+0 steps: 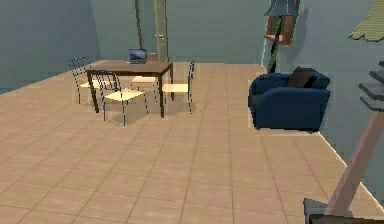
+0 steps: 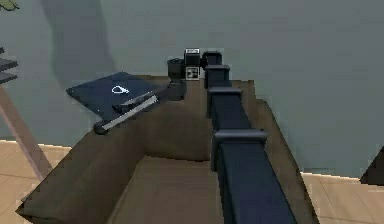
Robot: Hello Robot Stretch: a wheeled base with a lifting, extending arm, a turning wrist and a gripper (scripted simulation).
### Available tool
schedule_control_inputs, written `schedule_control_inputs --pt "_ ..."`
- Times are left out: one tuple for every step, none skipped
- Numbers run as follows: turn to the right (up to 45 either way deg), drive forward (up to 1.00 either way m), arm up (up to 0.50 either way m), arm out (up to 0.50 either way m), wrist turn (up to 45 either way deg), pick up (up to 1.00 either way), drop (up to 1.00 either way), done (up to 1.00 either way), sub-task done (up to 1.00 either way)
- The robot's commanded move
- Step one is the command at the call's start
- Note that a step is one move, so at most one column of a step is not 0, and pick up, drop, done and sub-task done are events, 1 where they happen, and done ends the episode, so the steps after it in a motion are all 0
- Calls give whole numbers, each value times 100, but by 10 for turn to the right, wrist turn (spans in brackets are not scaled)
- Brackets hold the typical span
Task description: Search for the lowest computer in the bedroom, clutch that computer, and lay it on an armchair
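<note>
A dark blue closed laptop (image 2: 112, 95) with a white mark on its lid hangs tilted at the far end of my gripper (image 2: 165, 90), in front of the grey-blue wall. The gripper holds it, clear of the brown surface below. The dark arm (image 2: 235, 140) reaches up the arm side view from the bottom edge, with two white marker squares (image 2: 200, 58) at its end. In the forward view a dark blue armchair (image 1: 290, 100) with a dark cushion stands against the right wall. Another laptop (image 1: 138, 57) stands open on the far dining table (image 1: 130, 70).
A brown armchair with raised sides (image 2: 150, 175) lies under the arm. Several light-seated chairs (image 1: 122, 97) surround the dining table. A slanted brown stand (image 1: 355, 170) rises at the forward view's right edge. Wide tiled floor (image 1: 150, 160) lies between me and the blue armchair.
</note>
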Motion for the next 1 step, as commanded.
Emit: schedule_control_inputs --pt "0 0 0 0 450 0 0 0 0"
